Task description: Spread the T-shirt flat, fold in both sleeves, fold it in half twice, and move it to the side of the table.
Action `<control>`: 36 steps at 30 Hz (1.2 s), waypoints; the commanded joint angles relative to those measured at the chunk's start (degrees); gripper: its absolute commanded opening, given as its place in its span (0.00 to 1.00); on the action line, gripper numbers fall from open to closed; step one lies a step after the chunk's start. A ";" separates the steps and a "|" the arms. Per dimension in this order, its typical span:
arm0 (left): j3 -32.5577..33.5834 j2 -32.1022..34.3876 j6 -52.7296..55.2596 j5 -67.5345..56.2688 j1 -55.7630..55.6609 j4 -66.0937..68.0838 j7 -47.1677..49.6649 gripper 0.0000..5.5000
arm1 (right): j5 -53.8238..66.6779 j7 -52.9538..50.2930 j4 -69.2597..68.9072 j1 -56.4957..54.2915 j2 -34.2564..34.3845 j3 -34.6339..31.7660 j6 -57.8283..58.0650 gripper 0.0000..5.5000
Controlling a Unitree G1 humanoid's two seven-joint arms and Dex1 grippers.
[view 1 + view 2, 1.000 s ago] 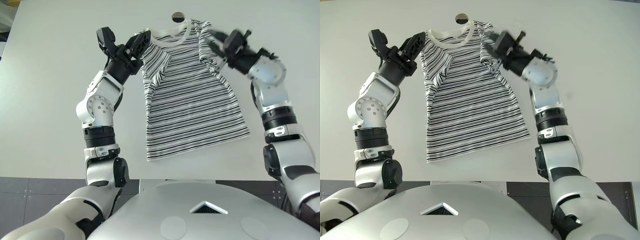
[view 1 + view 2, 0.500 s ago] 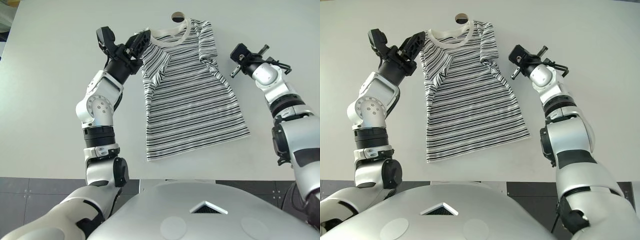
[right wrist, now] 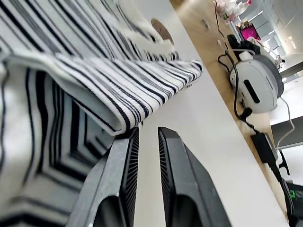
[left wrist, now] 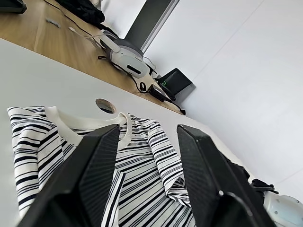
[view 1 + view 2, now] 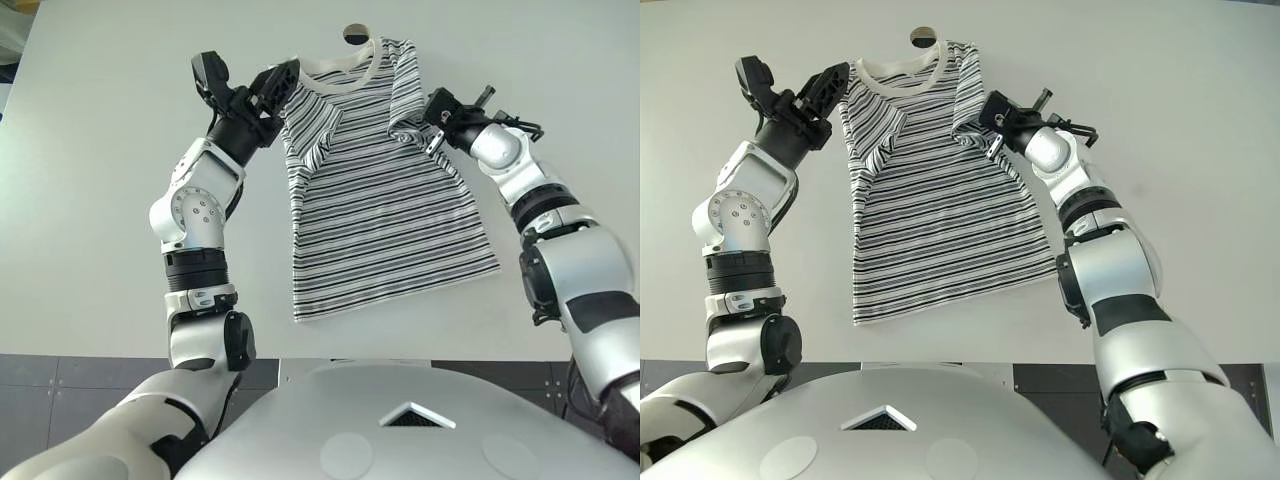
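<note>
T-shirt (image 5: 385,200) lies at the middle of the bench (image 5: 100,200). Its collar points to the far edge beside a round hole (image 5: 354,35), its hem to the near edge, and both sleeves are turned in.

In the left eye view, the right gripper (image 5: 432,110), which had swung out toward the bench's right edge half a second ago, is back against the folded right sleeve (image 5: 405,95). The left gripper (image 5: 280,80) has stayed over the left shoulder.

The right eye view shows the same return.

In the left wrist view that arm's jaws stand wide apart above the collar, holding nothing.

In the right wrist view the jaws are a narrow slit apart and empty, just beside the sleeve's hem.

I judge that this sleeve is due a second tidy, so the halving folds have not begun.
</note>
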 commanded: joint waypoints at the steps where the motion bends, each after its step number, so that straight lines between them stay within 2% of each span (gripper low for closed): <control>1: 0.03 0.10 -0.58 0.54 -1.20 0.86 0.01 0.41 | 0.17 2.04 -1.86 -2.29 1.77 0.47 -2.49 0.14; 9: -0.12 -0.36 -2.13 0.81 -1.28 2.66 -0.33 0.41 | 3.46 9.29 -4.75 -0.66 3.28 -0.92 -8.00 0.14; 12: -1.39 0.27 -4.90 2.59 0.64 0.25 -1.43 0.41 | 6.91 11.56 -6.98 0.18 0.90 -3.51 -10.55 0.14; 14: -3.45 2.39 -9.50 6.79 5.02 -5.68 -2.73 0.41 | 12.52 16.78 -10.80 2.08 -2.12 -6.98 -14.50 0.14; 15: -5.42 4.99 -14.62 11.39 8.76 -10.09 -4.37 0.41 | 17.87 22.56 -14.71 4.36 -4.05 -9.05 -16.35 0.14; 18: -9.64 16.42 -38.86 31.37 22.52 -21.62 -8.87 0.41 | 36.28 38.80 -33.23 16.42 -11.72 -14.41 -15.18 0.14; 19: -9.55 18.62 -44.24 35.08 25.28 -23.20 -9.20 0.41 | 39.66 41.88 -37.77 19.62 -13.71 -15.16 -13.42 0.14; 21: -9.67 26.26 -56.35 40.46 33.98 -27.05 -14.62 0.41 | 44.05 54.27 -46.99 29.70 -23.57 -13.64 -10.82 0.14; 24: -11.80 35.74 -69.23 48.94 43.27 -27.57 -19.31 0.41 | 40.40 64.54 -49.77 39.18 -35.26 -11.70 -12.69 0.14; 26: -14.10 40.59 -74.82 55.31 46.53 -25.39 -20.97 0.41 | 39.22 68.51 -50.87 42.88 -39.60 -11.20 -12.52 0.19; 28: -16.21 43.67 -78.82 60.73 47.08 -21.45 -20.69 0.47 | 35.69 69.78 -51.64 45.25 -42.64 -10.07 -14.77 0.23; 31: -19.80 44.59 -80.52 65.69 46.66 -17.34 -19.42 0.49 | 31.18 69.58 -52.46 47.65 -43.71 -8.03 -18.84 0.23; 36: -23.88 42.00 -78.96 73.48 40.62 -16.54 -14.86 0.49 | 18.45 59.69 -48.00 45.09 -40.13 -6.18 -31.14 0.23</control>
